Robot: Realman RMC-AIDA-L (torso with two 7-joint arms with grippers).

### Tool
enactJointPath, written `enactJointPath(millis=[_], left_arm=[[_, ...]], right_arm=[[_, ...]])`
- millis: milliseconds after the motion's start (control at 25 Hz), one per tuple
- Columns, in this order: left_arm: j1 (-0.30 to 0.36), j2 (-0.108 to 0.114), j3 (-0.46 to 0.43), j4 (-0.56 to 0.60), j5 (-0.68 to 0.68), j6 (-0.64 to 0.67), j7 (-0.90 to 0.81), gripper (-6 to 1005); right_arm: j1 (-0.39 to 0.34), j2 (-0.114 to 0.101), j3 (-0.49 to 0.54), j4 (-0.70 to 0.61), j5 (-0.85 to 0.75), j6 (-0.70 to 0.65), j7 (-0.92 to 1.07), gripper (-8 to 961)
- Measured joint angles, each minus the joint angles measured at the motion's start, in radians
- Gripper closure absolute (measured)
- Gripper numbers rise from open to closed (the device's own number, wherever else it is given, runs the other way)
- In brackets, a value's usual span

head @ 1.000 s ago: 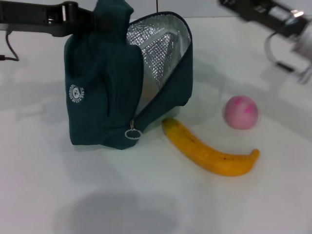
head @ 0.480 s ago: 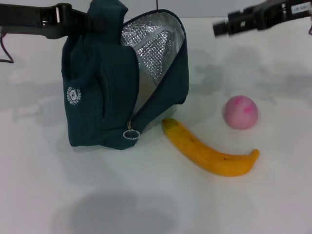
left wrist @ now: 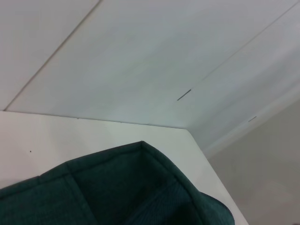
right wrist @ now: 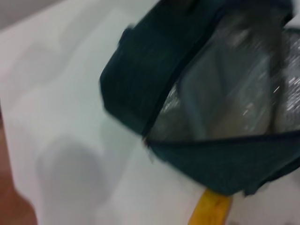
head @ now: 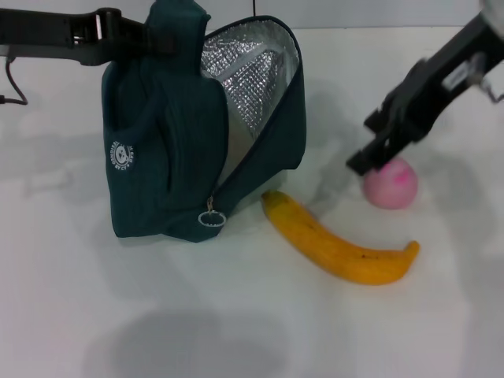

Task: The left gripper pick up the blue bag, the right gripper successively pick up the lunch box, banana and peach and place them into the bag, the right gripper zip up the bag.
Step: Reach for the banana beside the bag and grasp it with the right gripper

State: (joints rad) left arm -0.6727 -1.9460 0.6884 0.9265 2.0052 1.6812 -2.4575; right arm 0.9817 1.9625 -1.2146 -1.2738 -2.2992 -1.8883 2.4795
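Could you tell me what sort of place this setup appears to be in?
Probably a lab or test bench rather than a kitchen: a bare white table against plain pale wall panels, with only a lunch bag, a banana and a peach laid out.

Right gripper (head: 364,160) is motion-blurred, finger state unreadable; it covers the peach's (head: 391,185) upper left. Left gripper (head: 146,41) fingertips are buried in blue bag (head: 169,142) fabric. Lunch box (right wrist: 225,101) is a smear inside the foil lining. Banana (right wrist: 210,211) is cut by the right wrist view's edge.
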Motion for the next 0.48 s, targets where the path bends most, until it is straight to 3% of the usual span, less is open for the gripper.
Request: enactJointPath(millis=[120,280,480], left_arm=[[0.0,-0.001,0.001,0.0,-0.001,0.0,0.0,920],[0.002,-0.001,0.002,0.0,-0.001,0.001,0.001,919],[0.008,-0.002,0.005,0.0,0.0,0.005,0.002,919]], right_arm=[[0.017,0.014,-0.066,0.036,-0.041,0.007,-0.002,185],[0.014,0.048,-0.139,0.087,-0.105,0.056,-0.012,185],[-0.022,0.056,-0.221,0.123,-0.105,0.149,-0.017,186]])
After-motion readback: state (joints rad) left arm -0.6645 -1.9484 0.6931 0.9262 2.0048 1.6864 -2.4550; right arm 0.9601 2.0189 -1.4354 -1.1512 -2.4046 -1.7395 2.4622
